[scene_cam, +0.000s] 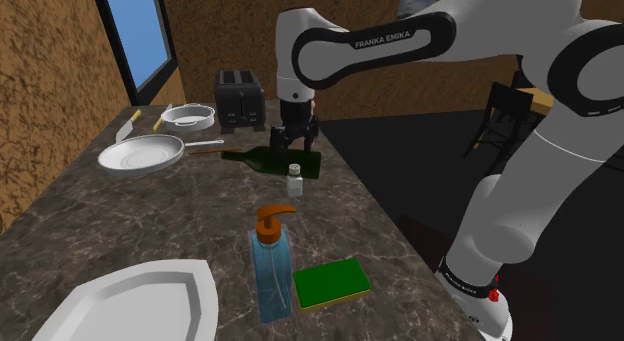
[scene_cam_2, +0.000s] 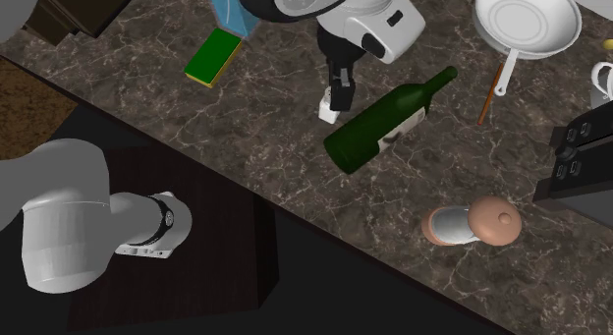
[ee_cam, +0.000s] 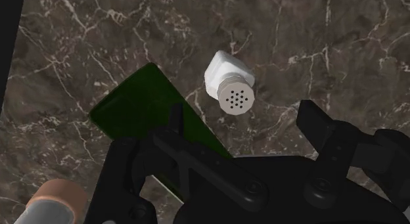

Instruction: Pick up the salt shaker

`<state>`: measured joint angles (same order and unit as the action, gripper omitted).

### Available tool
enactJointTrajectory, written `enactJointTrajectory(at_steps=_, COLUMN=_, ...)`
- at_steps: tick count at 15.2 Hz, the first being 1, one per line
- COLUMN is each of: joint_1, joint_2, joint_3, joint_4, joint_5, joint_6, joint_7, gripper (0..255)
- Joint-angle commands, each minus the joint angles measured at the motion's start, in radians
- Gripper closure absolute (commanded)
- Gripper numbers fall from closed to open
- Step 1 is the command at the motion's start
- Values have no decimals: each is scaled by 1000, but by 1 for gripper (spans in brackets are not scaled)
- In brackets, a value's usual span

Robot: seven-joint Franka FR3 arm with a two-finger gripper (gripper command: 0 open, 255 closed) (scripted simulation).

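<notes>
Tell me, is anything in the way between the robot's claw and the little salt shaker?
Nothing visible sits between them. The open gripper hangs above the white salt shaker. But the green bottle lies close beside the shaker, under one finger, so that finger might bump it going down.

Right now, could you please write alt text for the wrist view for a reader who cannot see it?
A white salt shaker with a perforated top stands on a dark marbled counter, just ahead of the open black gripper, untouched. A green bottle lies beside it, running under one finger.
</notes>
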<state>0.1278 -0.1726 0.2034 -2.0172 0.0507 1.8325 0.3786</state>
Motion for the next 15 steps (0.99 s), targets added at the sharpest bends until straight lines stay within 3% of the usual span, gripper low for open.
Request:
enactJointTrajectory(at_steps=1, joint_1=1, joint_2=10, joint_3=3, joint_4=-14, joint_5=-1, joint_6=24, joint_7=3, gripper=0)
enactJointTrajectory(at_steps=7, joint_1=2, joint_2=19, joint_3=4, joint_4=-66, joint_5=-2, joint_6=85, joint_7=3, gripper=0)
enactJointTrajectory(at_steps=8, joint_1=2, joint_2=19, joint_3=4, joint_4=-67, joint_5=-2, joint_6=85, joint_7=3, gripper=255)
enactJointTrajectory(at_steps=15, joint_1=2, joint_2=18, joint_3=4, joint_4=-67, joint_5=-1, joint_6=85, joint_7=3, gripper=255)
